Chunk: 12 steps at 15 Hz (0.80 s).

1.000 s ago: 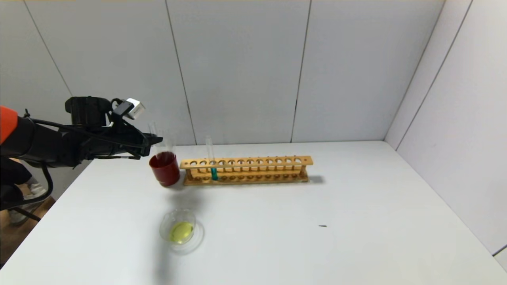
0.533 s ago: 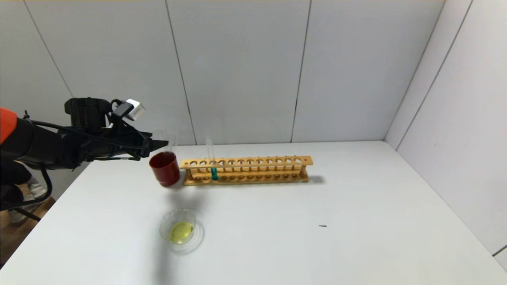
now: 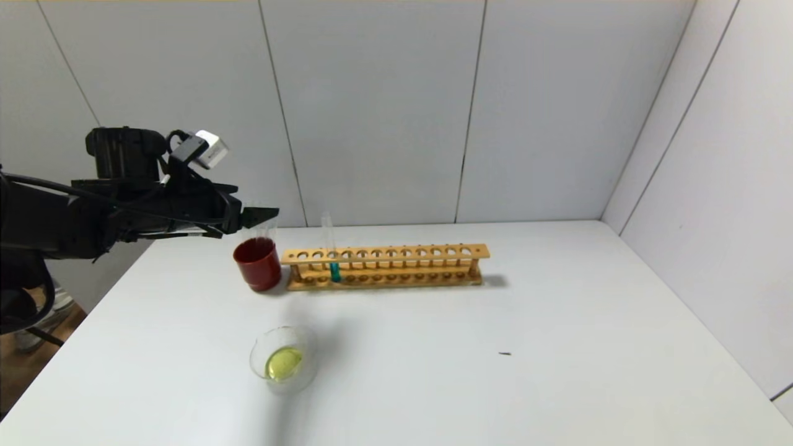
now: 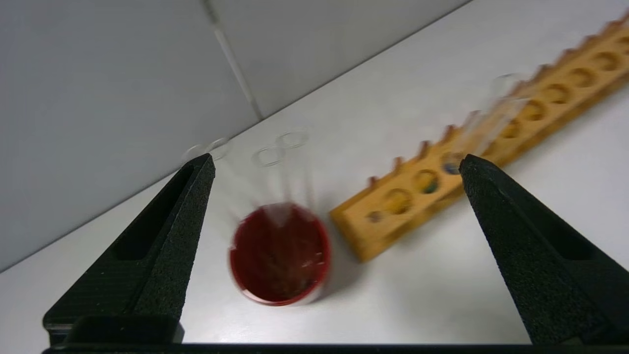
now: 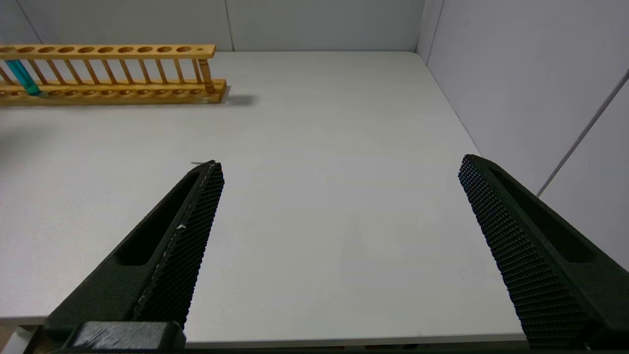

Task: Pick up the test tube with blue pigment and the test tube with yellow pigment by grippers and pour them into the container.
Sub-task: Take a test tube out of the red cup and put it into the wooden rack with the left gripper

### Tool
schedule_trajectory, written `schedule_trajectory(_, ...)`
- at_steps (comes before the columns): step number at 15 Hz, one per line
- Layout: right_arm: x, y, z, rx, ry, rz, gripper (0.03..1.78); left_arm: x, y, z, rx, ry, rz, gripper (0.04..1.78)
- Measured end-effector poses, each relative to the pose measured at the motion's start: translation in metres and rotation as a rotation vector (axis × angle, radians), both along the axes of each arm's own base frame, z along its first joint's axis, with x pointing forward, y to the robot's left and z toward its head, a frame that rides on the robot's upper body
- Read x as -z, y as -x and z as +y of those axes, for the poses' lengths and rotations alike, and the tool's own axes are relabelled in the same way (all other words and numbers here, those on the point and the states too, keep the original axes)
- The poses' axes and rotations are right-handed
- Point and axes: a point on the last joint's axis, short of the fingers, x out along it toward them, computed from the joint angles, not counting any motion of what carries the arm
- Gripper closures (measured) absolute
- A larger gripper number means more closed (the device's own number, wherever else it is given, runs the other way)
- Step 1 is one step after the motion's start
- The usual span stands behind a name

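Glass blue tube [image 3: 329,248] standing in rack [image 3: 385,266], fragile, slick; planning grip on upper wall. Am hovering left hand [image 4: 334,162], fingers apart, over red cup [image 3: 258,264]. Right hand [image 5: 339,167] spread, idling.

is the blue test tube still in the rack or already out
In the rack. The test tube with blue pigment stands upright in a hole of the wooden rack; the left gripper, jaws open, holds nothing.

- The test tube with blue pigment [image 3: 331,248] is standing upright, teal liquid at its tip.
- The container [image 3: 284,360] is sitting nearer, holding yellow liquid.
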Motion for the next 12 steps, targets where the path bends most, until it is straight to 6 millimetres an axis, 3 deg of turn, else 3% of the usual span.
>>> schedule_trajectory(3, 0.000, 0.000, 0.000, 0.000, 0.000, 0.000, 0.06, -0.009, 0.021, -0.037, 0.101, 0.008, 0.013, 0.07)
schedule_trajectory(6, 0.000, 0.000, 0.000, 0.000, 0.000, 0.000, 0.06, -0.010, 0.028, -0.056, 0.144, 0.042, 0.047, 0.07)
schedule_trajectory(12, 0.000, 0.000, 0.000, 0.000, 0.000, 0.000, 0.06, 0.012, 0.011, -0.073, 0.170, 0.056, 0.108, 0.07)
